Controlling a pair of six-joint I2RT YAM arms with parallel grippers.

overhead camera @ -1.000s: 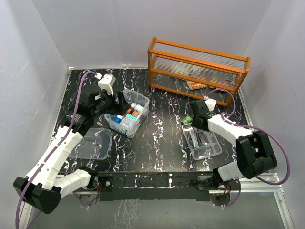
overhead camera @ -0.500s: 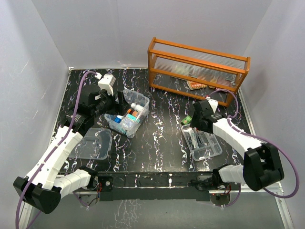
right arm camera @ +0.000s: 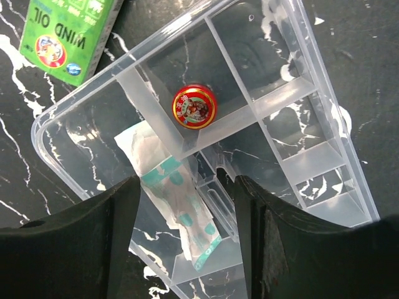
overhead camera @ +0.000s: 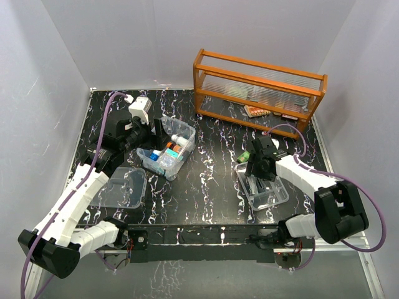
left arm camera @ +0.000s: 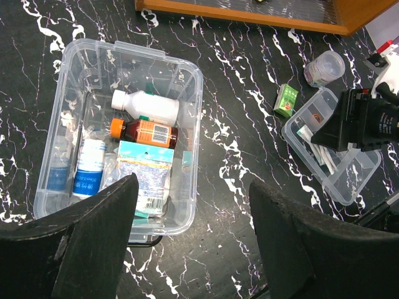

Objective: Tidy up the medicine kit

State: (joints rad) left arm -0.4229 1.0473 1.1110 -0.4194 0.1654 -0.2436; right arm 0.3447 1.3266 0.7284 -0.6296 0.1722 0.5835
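Overhead, the medicine kit (overhead camera: 169, 147) sits on the black marbled table (overhead camera: 212, 187) left of centre, lidless, with bottles inside. The left gripper (overhead camera: 154, 132) is at its left end. A shallow clear lid (overhead camera: 124, 188) lies nearer the arm bases. An orange rack (overhead camera: 259, 87) stands at the far right with a blister pack (overhead camera: 256, 112) on its floor. The right gripper (overhead camera: 258, 168) hangs over the far end of a divided tray (overhead camera: 282, 198), and a green box (overhead camera: 244, 156) lies just beside that tray. From the left wrist, the left gripper (left arm camera: 193, 249) has its jaws spread wide, gripping nothing, with the near right corner of the medicine kit (left arm camera: 194, 93) between and below them; whether they touch it cannot be told. Inside the kit lie a white bottle (left arm camera: 148, 104), a brown bottle (left arm camera: 148, 132) with an orange cap, a blue-and-white tube (left arm camera: 87, 169) and a printed packet (left arm camera: 146, 177). To the right are the green box (left arm camera: 287, 100), a small clear cup (left arm camera: 325, 67), the divided tray (left arm camera: 355, 187) and the right gripper (left arm camera: 349, 121) above it. From the right wrist, the right gripper (right arm camera: 186, 240) is released, its fingers (right arm camera: 75, 243) apart above the divided tray (right arm camera: 87, 99). A red round tin (right arm camera: 194, 106) sits in one compartment and a strip of plasters (right arm camera: 177, 202) in the long one. The green box (right arm camera: 65, 34), marked WIND OIL, lies outside the tray's corner.
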